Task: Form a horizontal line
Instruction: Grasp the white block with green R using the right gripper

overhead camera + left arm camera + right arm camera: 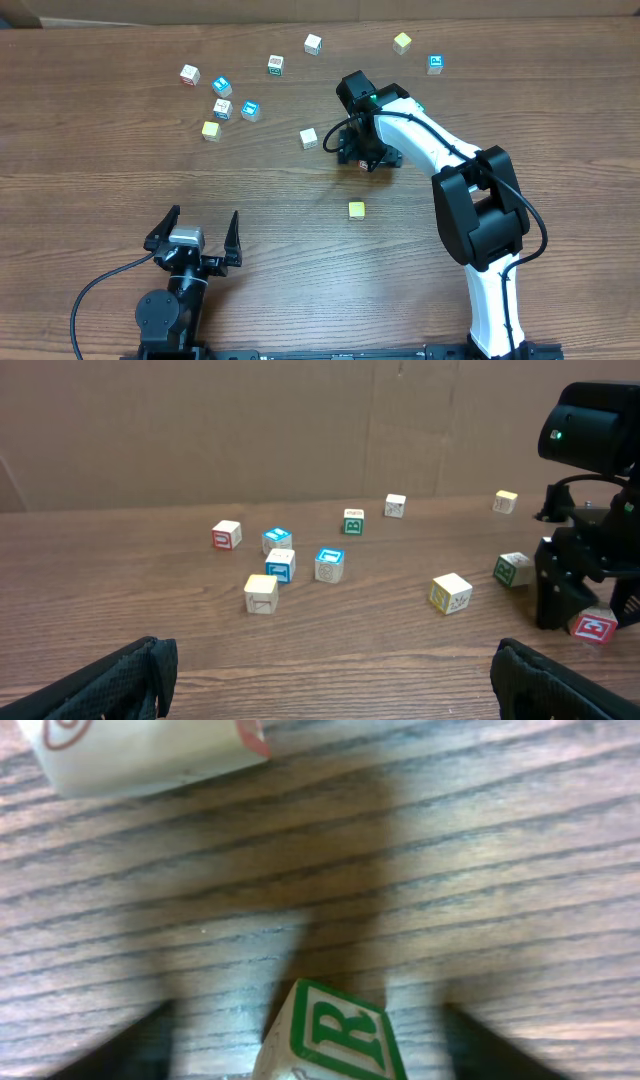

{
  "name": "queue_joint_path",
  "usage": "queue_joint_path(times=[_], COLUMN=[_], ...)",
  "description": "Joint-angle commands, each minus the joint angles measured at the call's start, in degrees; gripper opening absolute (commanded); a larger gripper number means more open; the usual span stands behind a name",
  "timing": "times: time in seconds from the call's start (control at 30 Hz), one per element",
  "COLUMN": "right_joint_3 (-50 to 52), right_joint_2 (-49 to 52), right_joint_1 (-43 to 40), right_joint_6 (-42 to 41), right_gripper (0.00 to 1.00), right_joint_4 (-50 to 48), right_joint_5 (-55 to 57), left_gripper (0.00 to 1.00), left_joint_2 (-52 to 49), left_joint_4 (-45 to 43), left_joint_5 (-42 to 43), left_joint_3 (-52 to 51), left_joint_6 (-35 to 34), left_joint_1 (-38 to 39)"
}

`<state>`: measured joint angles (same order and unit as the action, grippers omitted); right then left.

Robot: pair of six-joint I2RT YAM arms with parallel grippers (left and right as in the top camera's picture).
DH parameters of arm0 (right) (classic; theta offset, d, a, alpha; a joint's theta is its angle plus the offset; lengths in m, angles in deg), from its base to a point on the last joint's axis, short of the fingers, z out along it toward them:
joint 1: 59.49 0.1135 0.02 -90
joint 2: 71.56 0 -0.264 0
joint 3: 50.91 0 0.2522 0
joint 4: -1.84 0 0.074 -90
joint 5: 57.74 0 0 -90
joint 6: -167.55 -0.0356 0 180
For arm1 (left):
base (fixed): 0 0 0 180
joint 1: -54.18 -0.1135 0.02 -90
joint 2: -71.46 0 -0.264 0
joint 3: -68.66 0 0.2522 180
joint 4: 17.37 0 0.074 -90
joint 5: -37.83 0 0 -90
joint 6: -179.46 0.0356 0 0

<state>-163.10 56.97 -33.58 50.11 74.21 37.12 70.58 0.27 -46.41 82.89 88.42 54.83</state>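
No horizontal line of cubes is in view; the small cubes lie scattered. My right gripper (358,148) hangs low over the table's middle, and its jaws stand open. Between them sits a white cube with a green R (335,1038), with a gap on each side. The same cube (513,568) shows beside the gripper in the left wrist view. A white cube with red print (140,750) lies just beyond it (363,160). My left gripper (197,232) rests wide open near the front left, holding nothing (325,680).
A loose group of white, blue and yellow cubes (222,107) lies at the back left. Single cubes sit near it: a white one (309,138), a yellow one (357,209), another yellow one (402,42) and a blue one (435,64).
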Motion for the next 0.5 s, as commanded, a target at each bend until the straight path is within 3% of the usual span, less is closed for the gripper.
queue_joint_path(times=[0.0,0.2,0.33,0.47], right_joint_3=[0.3,0.3,0.3,0.3], right_joint_2=[0.3,0.3,0.3,0.3], right_joint_1=[-0.2,-0.2,-0.2,-0.2], right_joint_6=[-3.0,-5.6,-5.6,-5.6], right_gripper=[0.57,0.54,0.38,0.32], right_joint_4=[0.6,1.9,1.9,1.9], right_joint_5=[0.2,0.2,0.2,0.2], left_gripper=[1.00,1.00,0.99,0.99], left_joint_2=[0.5,0.5,0.5,0.5], left_joint_4=[0.1,0.1,0.1,0.1], left_joint_5=[-0.2,-0.2,-0.2,-0.2], left_joint_3=[-0.2,-0.2,-0.2,-0.2], left_joint_6=[1.3,1.3,1.3,1.3], left_joint_1=[-0.4,-0.4,-0.4,-0.4])
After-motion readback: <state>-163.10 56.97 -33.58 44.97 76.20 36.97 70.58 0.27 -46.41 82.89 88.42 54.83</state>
